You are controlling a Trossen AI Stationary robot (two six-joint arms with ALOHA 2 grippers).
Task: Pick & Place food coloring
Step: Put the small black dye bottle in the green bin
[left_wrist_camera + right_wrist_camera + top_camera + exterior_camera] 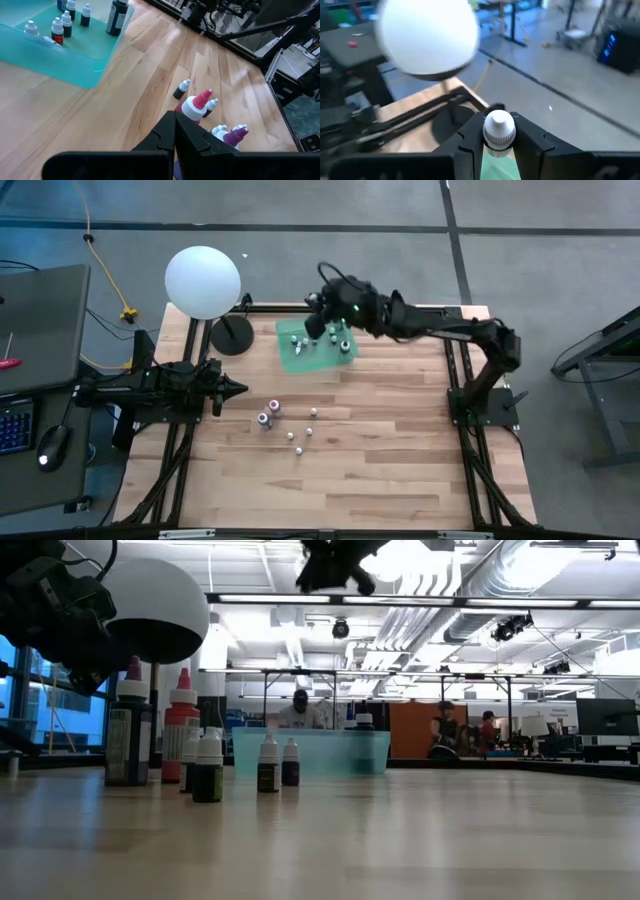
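At the left edge of the wooden surface, the left end effector rests low with its dark fingers pressed together, gripping nothing. Behind it, at the far left corner, stands a white globe lamp on a black round base. Just right of the left end effector, a loose group of food coloring bottles stands on the bare wood near the middle; the left wrist view shows a red-tipped bottle and a purple-tipped bottle among them. Farther back, a translucent green tray holds several more small bottles and one dark taller bottle. Above the tray's far side hangs the right end effector, its fingers narrowly set and clamped on a white-capped bottle, held upright and clear of the tray.
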